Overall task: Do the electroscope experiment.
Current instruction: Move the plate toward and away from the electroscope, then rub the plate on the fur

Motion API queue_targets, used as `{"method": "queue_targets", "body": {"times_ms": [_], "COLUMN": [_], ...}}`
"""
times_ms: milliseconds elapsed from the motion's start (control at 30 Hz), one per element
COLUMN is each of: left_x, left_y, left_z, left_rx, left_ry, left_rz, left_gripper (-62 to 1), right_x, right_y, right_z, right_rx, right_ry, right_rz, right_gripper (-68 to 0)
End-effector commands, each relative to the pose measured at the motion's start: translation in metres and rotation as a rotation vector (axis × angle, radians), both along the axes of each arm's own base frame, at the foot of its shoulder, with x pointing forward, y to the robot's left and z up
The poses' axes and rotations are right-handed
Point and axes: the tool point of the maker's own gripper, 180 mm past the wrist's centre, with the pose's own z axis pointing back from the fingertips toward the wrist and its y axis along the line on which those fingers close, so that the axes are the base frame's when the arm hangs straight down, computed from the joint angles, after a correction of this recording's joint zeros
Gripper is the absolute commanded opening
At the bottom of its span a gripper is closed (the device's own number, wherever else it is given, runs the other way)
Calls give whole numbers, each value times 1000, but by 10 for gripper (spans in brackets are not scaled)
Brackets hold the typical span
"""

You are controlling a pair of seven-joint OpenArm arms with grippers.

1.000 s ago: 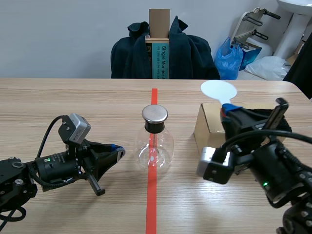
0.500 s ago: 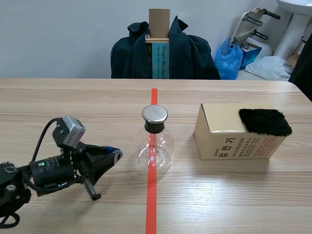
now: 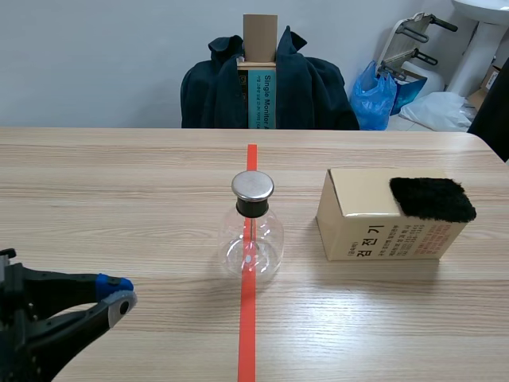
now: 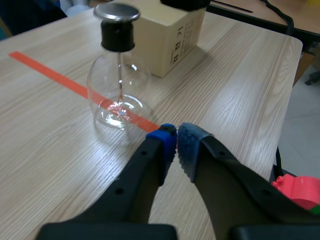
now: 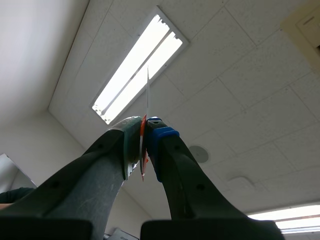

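Note:
The electroscope, a clear round flask [image 3: 253,239] with a black neck and a metal cap [image 3: 253,186], stands on the red tape line mid-table. My left gripper [image 3: 119,296] lies low at the near left corner, shut on nothing, well apart from the flask. In the left wrist view its fingertips [image 4: 175,142] meet a short way before the flask [image 4: 119,85]. My right gripper [image 5: 144,150] is out of the scene view. It points up at the ceiling, shut on a thin white paddle [image 5: 147,95] seen edge-on, with a red handle between the pads.
A cardboard box [image 3: 366,223] stands right of the flask, with a black fur cloth [image 3: 432,199] on its top right corner. A chair draped with a dark jacket [image 3: 262,83] stands beyond the table's far edge.
My right arm with the white paddle has gone up out of the scene view, uncovering the box and cloth. My left arm has drawn back toward the near left corner.

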Motion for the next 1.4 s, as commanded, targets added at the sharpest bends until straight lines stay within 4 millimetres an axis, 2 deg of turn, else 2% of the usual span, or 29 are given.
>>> {"method": "queue_targets", "body": {"times_ms": [0, 100, 200, 233, 433, 533, 733, 933, 1100, 1267, 1367], "left_x": [-5, -18, -21, -19, -11, -9, -7, -7, -7, -7, -7], "left_y": [0, -2, -8, -9, -6, -4, -3, -2, -2, -2, -2], "left_z": [9, 21, 29, 31, 34, 35, 36, 36, 36, 36, 36], "left_rx": [-25, -36, -32, -27, 0, -5, -3, -3, -2, -2, -2], "left_ry": [-10, -12, -44, -57, -98, -103, -114, -115, -114, -114, -114], "left_rz": [26, 38, 32, 35, 81, 94, 109, 110, 109, 109, 109], "left_gripper": [-412, -219, 0, 14, 14, 14, 14, 14, 14, 14, 14], "right_x": [0, 0, 0, 0, -4, 10, 42, 53, 53, 46, 44], "right_y": [-4, -10, -15, -17, -32, -39, -50, -59, -58, -56, -54], "right_z": [-1, -6, -10, -11, -11, -31, -119, -204, -272, -324, -345], "right_rx": [5, 11, 23, 26, 52, 32, -35, -20, -29, -47, -59], "right_ry": [6, 33, 58, 63, 46, 108, 327, 519, 702, 851, 911], "right_rz": [-4, -21, -26, -31, -65, -88, -109, -109, -76, -51, -43], "right_gripper": [-667, -667, -667, -667, -667, -667, -666, -666, -666, -666, -666]}}
